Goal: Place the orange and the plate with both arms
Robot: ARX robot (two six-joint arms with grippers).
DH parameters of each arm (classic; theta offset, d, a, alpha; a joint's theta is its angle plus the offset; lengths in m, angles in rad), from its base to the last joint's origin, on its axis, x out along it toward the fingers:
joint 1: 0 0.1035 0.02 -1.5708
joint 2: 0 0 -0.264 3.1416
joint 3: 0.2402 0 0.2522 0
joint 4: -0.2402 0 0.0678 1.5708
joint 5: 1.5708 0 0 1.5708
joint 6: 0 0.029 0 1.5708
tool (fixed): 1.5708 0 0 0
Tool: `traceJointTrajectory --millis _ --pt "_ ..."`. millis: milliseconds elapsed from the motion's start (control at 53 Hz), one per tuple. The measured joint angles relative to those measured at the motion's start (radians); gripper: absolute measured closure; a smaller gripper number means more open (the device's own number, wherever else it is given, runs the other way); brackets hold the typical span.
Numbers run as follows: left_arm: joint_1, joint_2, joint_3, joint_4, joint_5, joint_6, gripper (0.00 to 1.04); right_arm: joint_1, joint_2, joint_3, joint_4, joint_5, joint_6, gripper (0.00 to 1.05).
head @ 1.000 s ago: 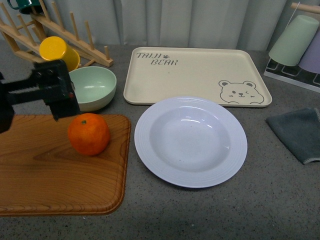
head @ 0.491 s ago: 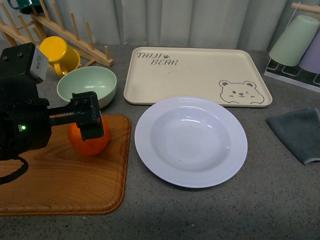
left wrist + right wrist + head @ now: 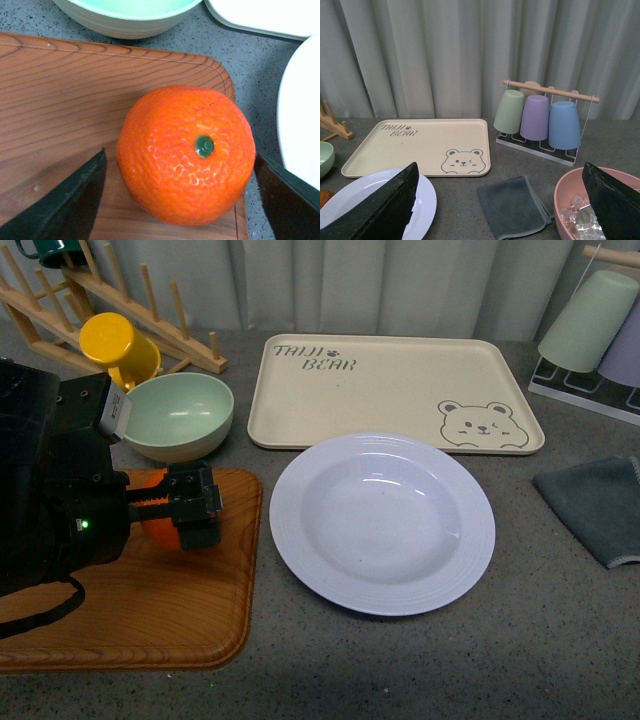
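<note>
The orange [image 3: 186, 152] sits on the wooden cutting board [image 3: 55, 110] near its right edge. My left gripper [image 3: 182, 200] is open, with one finger on each side of the orange, low around it. In the front view the left arm covers most of the orange [image 3: 152, 527], and the gripper [image 3: 185, 508] is at it. The pale lavender plate [image 3: 381, 522] lies empty on the grey table beside the board; it also shows in the right wrist view [image 3: 375, 200]. My right gripper [image 3: 502, 205] is open and empty, held above the table, out of the front view.
A mint-green bowl [image 3: 178, 415] and a yellow mug [image 3: 117, 344] on a wooden rack stand behind the board. The beige bear tray [image 3: 390, 390] lies behind the plate. A grey cloth [image 3: 595, 505], a cup rack [image 3: 540, 120] and a pink bowl of ice [image 3: 590, 205] are at the right.
My left arm has come forward and down over the orange; the open fingers now straddle it. The orange and plate have not moved.
</note>
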State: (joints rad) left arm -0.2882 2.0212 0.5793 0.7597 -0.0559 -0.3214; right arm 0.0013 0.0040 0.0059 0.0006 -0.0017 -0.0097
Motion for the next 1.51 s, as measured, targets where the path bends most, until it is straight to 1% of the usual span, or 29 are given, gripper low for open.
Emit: traceJointTrajectory --millis 113,189,264,434,547,717,792,962,1113,1358,1509 --pt "0.0 0.0 0.0 0.0 0.005 -0.005 0.33 0.0 0.0 0.0 0.0 0.0 0.0 0.09" --pt "0.0 0.0 0.0 0.0 0.005 -0.006 0.39 0.0 0.0 0.0 0.0 0.0 0.0 0.09" --pt "0.0 0.0 0.0 0.0 0.004 -0.006 0.42 0.0 0.0 0.0 0.0 0.0 0.0 0.09" --pt "-0.012 -0.04 -0.018 0.012 -0.009 -0.008 0.44 0.0 0.0 0.0 0.0 0.0 0.0 0.09" --pt "-0.051 -0.107 -0.019 0.002 -0.047 -0.022 0.44 0.0 0.0 0.0 0.0 0.0 0.0 0.09" --pt "-0.156 -0.163 0.034 -0.027 -0.056 -0.056 0.44 0.0 0.0 0.0 0.0 0.0 0.0 0.09" --pt "-0.225 -0.137 0.088 -0.039 -0.058 -0.074 0.44 0.0 0.0 0.0 0.0 0.0 0.0 0.09" --pt "-0.299 -0.039 0.17 -0.051 -0.053 -0.096 0.44 0.0 0.0 0.0 0.0 0.0 0.0 0.09" --pt "-0.328 0.046 0.231 -0.073 -0.05 -0.108 0.44 0.0 0.0 0.0 0.0 0.0 0.0 0.09" --pt "-0.349 0.159 0.32 -0.095 -0.038 -0.129 0.44 0.0 0.0 0.0 0.0 0.0 0.0 0.09" --pt "-0.355 0.194 0.343 -0.108 -0.031 -0.132 0.44 0.0 0.0 0.0 0.0 0.0 0.0 0.09"
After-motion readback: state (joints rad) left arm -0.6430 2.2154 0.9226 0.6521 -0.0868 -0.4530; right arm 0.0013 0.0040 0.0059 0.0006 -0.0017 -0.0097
